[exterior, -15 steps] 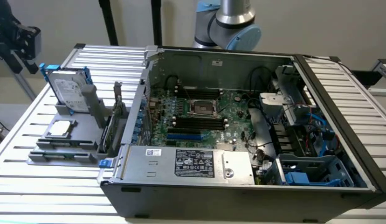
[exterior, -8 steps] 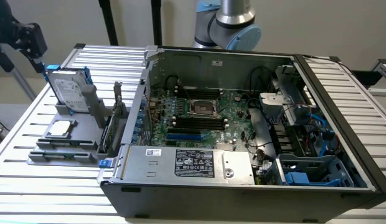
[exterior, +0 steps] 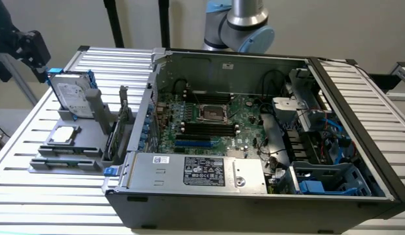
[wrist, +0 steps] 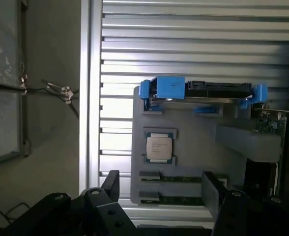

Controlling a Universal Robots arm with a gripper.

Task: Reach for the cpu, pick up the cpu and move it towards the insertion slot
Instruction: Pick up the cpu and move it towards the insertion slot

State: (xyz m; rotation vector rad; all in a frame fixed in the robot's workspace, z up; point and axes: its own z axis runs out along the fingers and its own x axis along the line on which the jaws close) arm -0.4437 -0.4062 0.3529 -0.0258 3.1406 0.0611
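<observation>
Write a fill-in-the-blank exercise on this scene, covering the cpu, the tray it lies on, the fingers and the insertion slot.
1. The cpu lies on the grey tray, ___ the hard drive and the memory sticks.
2. The hard drive's side rails are ___ in colour.
3. The fingers stand ___, with nothing held between them.
4. The insertion slot sits ___ the computer case.

Missing words: between; blue; open; inside.

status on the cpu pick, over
gripper open, empty, short of the cpu. cpu flat in its pocket on the tray, not gripped. nothing between gripper and cpu; hard drive stands beyond it.
</observation>
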